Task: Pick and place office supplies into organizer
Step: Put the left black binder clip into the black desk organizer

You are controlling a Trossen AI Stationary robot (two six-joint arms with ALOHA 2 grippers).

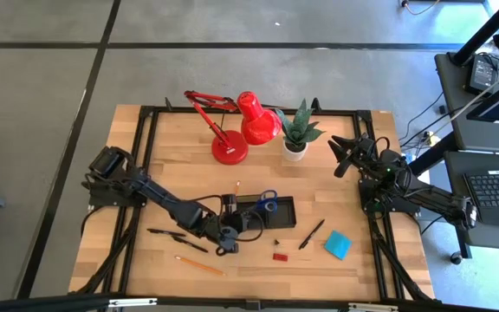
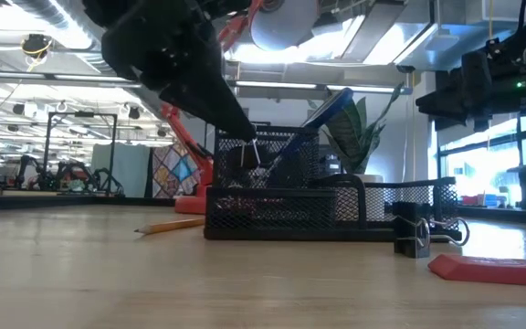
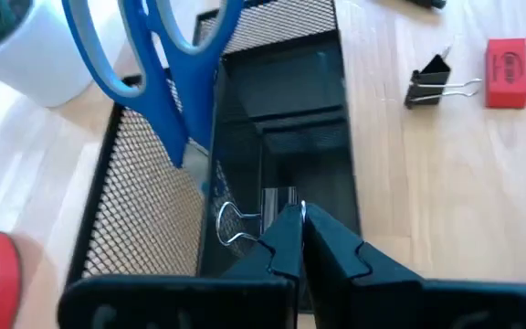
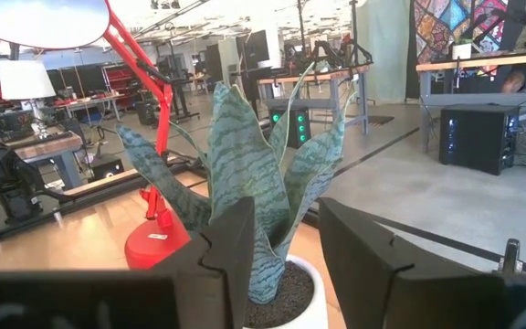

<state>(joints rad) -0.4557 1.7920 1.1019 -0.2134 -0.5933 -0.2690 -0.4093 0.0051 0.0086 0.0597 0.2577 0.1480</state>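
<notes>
The left gripper point(image 3: 290, 239), closed on a small clip point(image 3: 236, 222), hangs over the organizer point(image 3: 144, 196) beside the blue scissors point(image 3: 167, 73). Right of the organizer the worktop point(image 1: 258, 264) lies open; the right gripper point(image 4: 286, 251), half open and empty, waits by the plant point(image 4: 254, 174).

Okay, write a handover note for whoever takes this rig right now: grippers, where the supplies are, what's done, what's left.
Left gripper: shut on a binder clip, over the organizer.
Right gripper: open, empty, waiting beside the potted plant.
Done: scissors stand in the organizer.
Left on the table: second binder clip, red eraser, blue note pad, pen to the organizer's right; pens and a pencil to its left; another pencil behind it.
Next: probably release the clip into the organizer.
</notes>
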